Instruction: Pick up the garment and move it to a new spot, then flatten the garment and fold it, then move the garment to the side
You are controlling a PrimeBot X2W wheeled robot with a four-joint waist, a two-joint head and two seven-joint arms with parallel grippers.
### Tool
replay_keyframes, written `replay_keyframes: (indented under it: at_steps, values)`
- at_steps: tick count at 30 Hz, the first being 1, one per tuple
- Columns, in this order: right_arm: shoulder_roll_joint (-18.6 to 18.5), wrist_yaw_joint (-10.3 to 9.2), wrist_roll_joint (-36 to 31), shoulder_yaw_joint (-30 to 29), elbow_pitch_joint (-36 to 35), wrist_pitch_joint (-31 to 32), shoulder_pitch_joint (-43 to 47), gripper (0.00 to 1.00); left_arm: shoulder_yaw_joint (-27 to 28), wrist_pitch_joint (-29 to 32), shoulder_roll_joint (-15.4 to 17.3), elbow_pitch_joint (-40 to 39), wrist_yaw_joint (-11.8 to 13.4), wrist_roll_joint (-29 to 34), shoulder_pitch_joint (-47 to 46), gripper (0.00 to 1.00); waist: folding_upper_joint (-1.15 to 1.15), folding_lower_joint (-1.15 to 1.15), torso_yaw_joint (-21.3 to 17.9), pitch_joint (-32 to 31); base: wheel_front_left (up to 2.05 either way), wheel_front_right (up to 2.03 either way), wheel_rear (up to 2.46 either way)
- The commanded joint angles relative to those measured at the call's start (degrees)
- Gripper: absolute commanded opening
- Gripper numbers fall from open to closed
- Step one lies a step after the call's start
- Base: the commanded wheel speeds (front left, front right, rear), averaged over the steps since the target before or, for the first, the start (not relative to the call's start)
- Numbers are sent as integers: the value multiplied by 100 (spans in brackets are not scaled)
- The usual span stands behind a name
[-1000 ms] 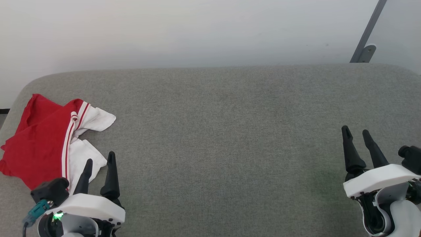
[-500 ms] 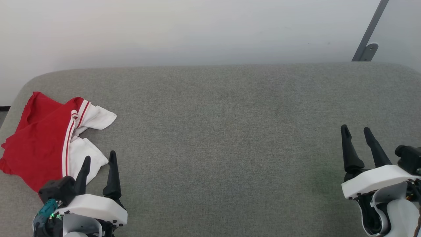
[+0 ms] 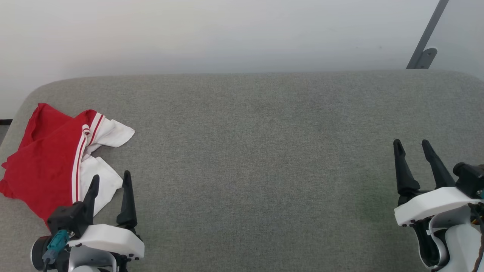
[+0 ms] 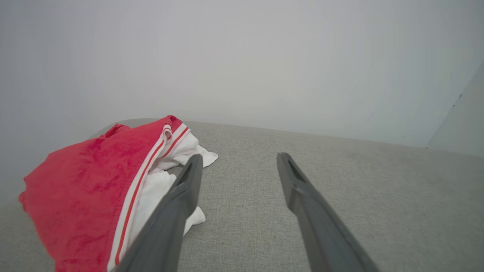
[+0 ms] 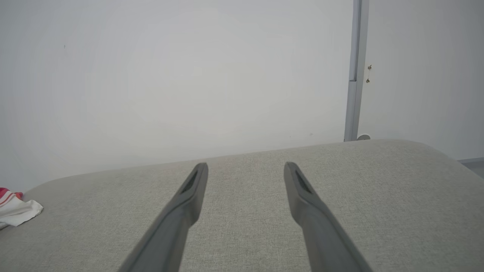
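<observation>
On the left hung the left gripper [image 3: 110, 174], jaws spread by the crumpled garment [image 3: 45, 162]; the right gripper [image 3: 411, 141] stood spread-jawed over the desk [image 3: 245, 151].

Head looks down; wrists low, forward; all share garment [image 3: 45, 166].

The shirt [image 3: 41, 166] at the left is soft, matt cloth, red with white parts. The grey table covering under it looks coarse-woven. My dark fingers [image 4: 176, 211] seem matt plastic; the upper-right post [image 3: 428, 34] is perhaps painted metal.
</observation>
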Motion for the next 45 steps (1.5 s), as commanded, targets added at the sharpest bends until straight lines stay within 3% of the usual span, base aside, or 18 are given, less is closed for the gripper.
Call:
replay_keyframes:
  at_steps: [1, 11, 33, 40, 45]
  values:
    - [-29, 2, -112, -30, -9, -66, -89, 100, 20, -56, 5, -52, -37, 147, 2, 100, 0, 0, 6, -5, 0, 0, 0]
    - [-14, 2, -299, -267, 9, -199, 8, 100, 199, -182, -136, 151, -338, 438, 63, 100, 0, 0, 49, -58, 0, 0, 0]
    - [5, 1, -653, -414, 11, -426, 117, 100, 521, -411, -365, 404, -715, 1305, 97, 100, 0, 0, 113, -149, 0, 0, 0]
    - [75, 1, -535, -470, -3, -436, 182, 100, 618, -427, -500, 591, -847, 1232, -30, 100, 0, 0, 401, -200, 0, 0, 0]
    - [91, 1, -464, -446, -4, -435, 256, 100, 737, -426, -583, 755, -799, 1303, -103, 100, 0, 0, 904, -245, 0, 0, 0]
